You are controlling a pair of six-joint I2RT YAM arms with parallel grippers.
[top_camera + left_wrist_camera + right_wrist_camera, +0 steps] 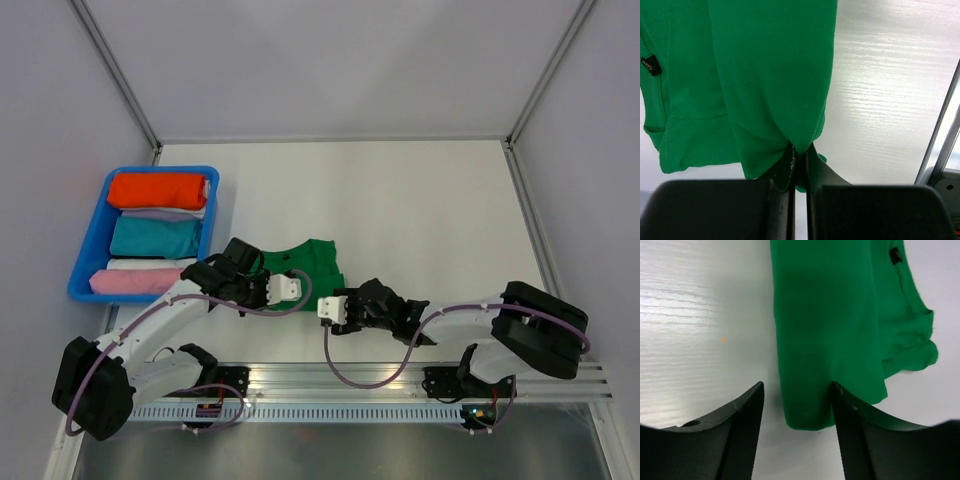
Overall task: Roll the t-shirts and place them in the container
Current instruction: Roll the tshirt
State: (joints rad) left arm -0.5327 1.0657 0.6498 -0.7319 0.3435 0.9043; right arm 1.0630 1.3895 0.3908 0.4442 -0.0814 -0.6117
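Left gripper (799,150) is clamped on the green t-shirt (312,262): jaws pressed together with a fold of the near hem pinched between them, cloth puckering into the pinch. The grab sits at the t-shirt's near edge, on its left side as seen from the top view.

Right gripper (796,387) is open, nothing held. Jaws stand wide apart at the t-shirt's near right corner. That corner lies between them, the right jaw is at the cloth edge, and the left jaw is over bare worktop (420,200) just off the t-shirt's side. Can't tell if the right jaw actually touches the cloth.

T-shirt lies flat on the worktop between the two grippers, close to the arms' side. It is folded over into a narrowed stack. Wrist views show overlapping layers, a stitched hem and a small black tag (650,65) on the part away from the grippers.

Left of the t-shirt, just beside it: blue bin (88,250) with cloth bundles stacked in a row. From the far end to the near end they are an orange-red bundle (157,190), a teal bundle (155,237) and a pink bundle (135,282), with paler cloth showing between them.
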